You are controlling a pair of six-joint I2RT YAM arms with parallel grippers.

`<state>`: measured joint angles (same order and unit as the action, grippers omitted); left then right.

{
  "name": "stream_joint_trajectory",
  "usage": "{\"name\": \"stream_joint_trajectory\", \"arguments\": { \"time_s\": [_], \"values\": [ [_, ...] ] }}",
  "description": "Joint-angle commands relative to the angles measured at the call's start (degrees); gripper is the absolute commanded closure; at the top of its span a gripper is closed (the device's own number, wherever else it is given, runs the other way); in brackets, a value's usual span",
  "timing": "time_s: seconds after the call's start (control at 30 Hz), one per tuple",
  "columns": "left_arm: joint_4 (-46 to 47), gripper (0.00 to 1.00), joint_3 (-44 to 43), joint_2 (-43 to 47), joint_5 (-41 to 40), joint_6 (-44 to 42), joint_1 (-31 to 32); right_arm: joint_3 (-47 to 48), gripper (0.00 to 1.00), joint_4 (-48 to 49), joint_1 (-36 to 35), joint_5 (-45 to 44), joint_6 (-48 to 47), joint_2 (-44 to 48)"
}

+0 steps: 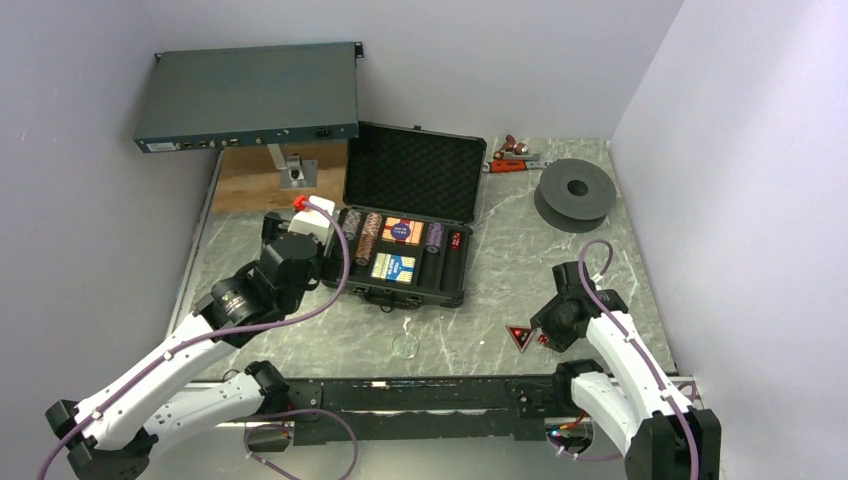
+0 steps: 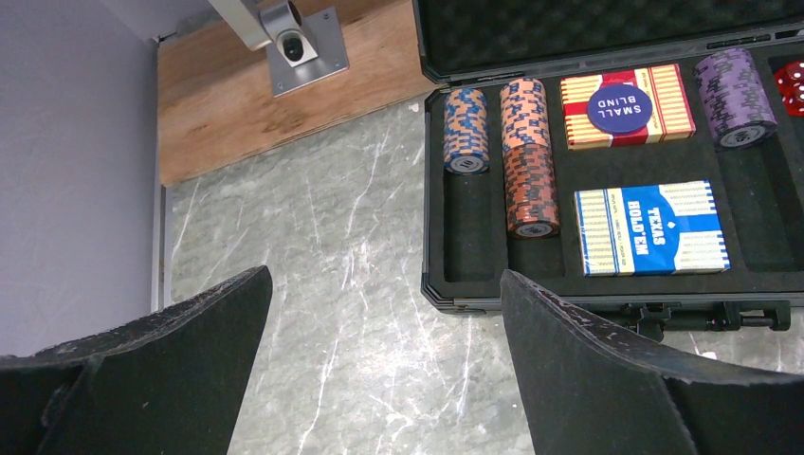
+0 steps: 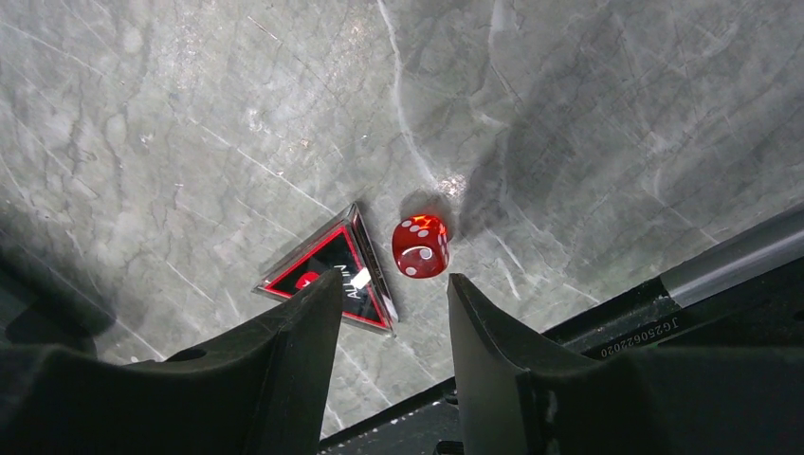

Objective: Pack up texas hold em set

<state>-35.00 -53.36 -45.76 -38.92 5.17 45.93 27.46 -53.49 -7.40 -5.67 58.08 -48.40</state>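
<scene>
Fingers (image 3: pixel 284 360) of the right gripper (image 3: pixel 392 303) are apart and empty, poised over a red die (image 3: pixel 420 245) and the triangular marker (image 3: pixel 327 275). Both lie on the table (image 3: pixel 190 114), well apart from the case (image 2: pixel 433 190).

The left gripper (image 2: pixel 384 280) is also spread and empty, near the case's front-left corner.

Already packed: poker chips (image 2: pixel 526 161), both card decks (image 2: pixel 652 227) and some dice (image 2: pixel 787 85).

We judge what remains: the die, the marker, and shutting the open lid (image 1: pixel 415 178).

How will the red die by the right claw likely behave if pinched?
The red die looks hard and glossy with rounded corners, so it may slip from the right claw. Small and cubic, it probably tumbles if nudged. The triangular marker close beside it could get bumped.
</scene>
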Motion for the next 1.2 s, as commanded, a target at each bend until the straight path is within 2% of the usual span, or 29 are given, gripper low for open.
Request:
{"name": "stream_joint_trajectory", "arguments": {
  "time_s": [0.0,0.33,0.6,1.17],
  "values": [
    [0.37,0.03,-0.56,0.40,-1.21,-0.04,-0.23,0.75,0.52,-0.44,0.43,-0.81,1.46,-0.53],
    [0.25,0.04,-0.60,0.89,-1.32,-0.07,-0.23,1.01,0.51,-0.91,1.32,-1.84,3.01,-1.44],
    [0.26,0.04,-0.60,1.20,-1.30,-0.07,-0.28,1.15,0.58,-1.01,1.51,-2.33,3.25,-2.58],
    [0.23,0.03,-0.60,1.67,-1.00,-0.16,-0.49,0.84,0.60,0.02,1.69,-2.25,2.96,-3.18]
  ]
}}
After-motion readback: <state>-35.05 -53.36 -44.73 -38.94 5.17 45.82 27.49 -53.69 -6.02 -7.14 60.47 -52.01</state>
